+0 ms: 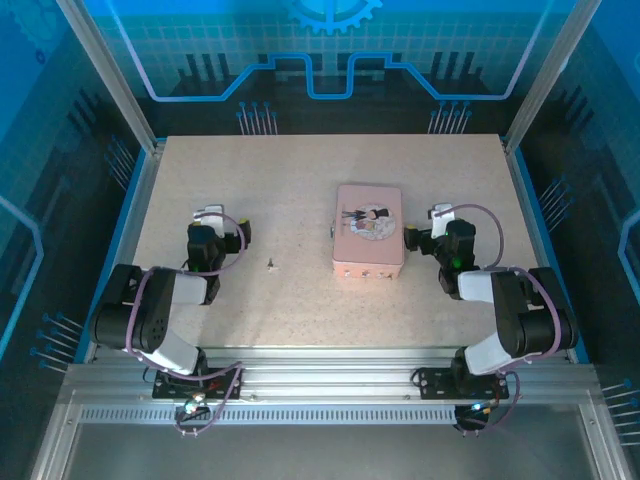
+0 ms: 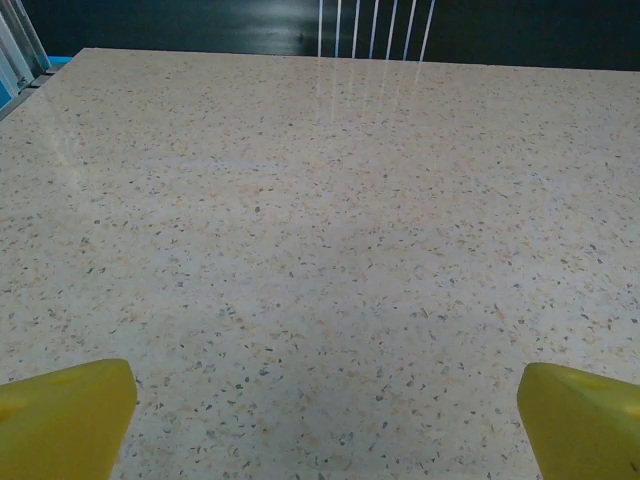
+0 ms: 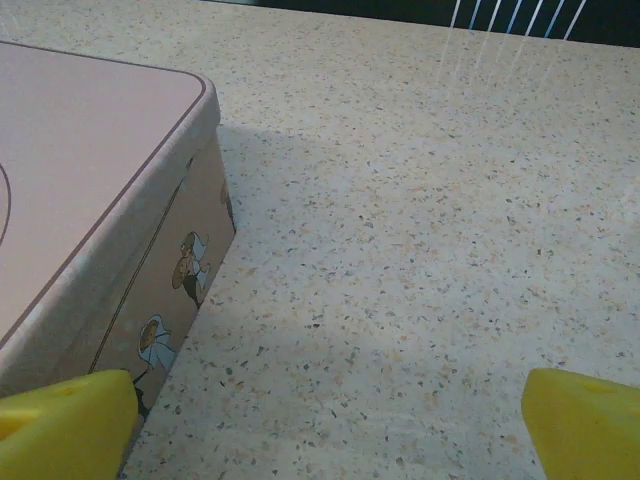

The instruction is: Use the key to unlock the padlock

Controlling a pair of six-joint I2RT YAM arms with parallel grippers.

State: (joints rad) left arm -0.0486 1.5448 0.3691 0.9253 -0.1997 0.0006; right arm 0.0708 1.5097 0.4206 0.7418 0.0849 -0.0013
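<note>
Left gripper: found spread wide and clasping nothing, yellow fingertips low at either side of the wrist view, bare speckled table between and ahead. Right gripper: likewise parted fully and empty, one yellow pad close by a corner of the pink box; could not tell whether touching. From above, located the box right of centre, just left of the right gripper. Located the key, a tiny dark sliver, flat on the table between left gripper and box, apart from both. Noted a small dark nub at the box's left edge; too small to tell whether the padlock.
</note>
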